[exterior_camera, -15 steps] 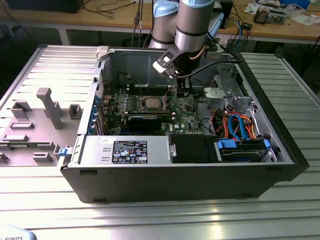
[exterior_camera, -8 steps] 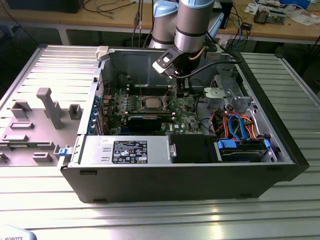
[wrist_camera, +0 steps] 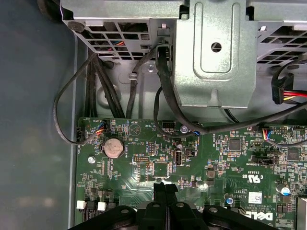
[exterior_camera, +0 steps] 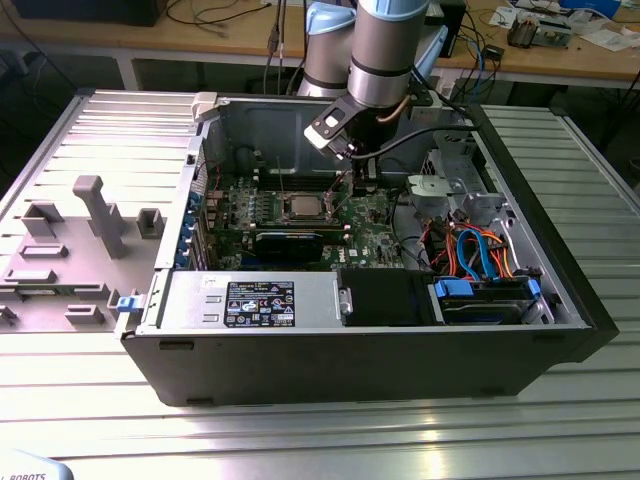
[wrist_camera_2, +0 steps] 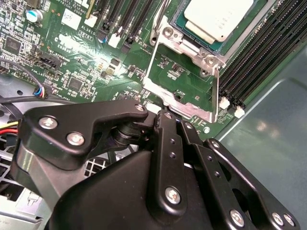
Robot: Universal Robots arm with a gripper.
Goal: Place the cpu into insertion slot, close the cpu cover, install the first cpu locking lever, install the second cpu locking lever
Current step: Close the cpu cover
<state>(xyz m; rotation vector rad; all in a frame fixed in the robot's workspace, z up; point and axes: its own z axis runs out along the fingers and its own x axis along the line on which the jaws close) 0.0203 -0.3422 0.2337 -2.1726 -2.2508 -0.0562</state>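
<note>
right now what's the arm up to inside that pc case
A robot arm is reaching down into the open computer case. The cpu already sits in the insertion slot. The cpu cover is swung open, off the chip, so it is not yet closed. The gripper, with its fingertips together, is at the cover's free edge. Whether it actually touches the cover cannot be told.

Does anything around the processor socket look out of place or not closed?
Yes. In the second wrist view the thin silvery square metal frame cover lies swung open beside the silvery-rimmed square socket, with green board showing through its window, though the flat silver-topped square chip sits in that socket. Nothing looks bent.
</note>
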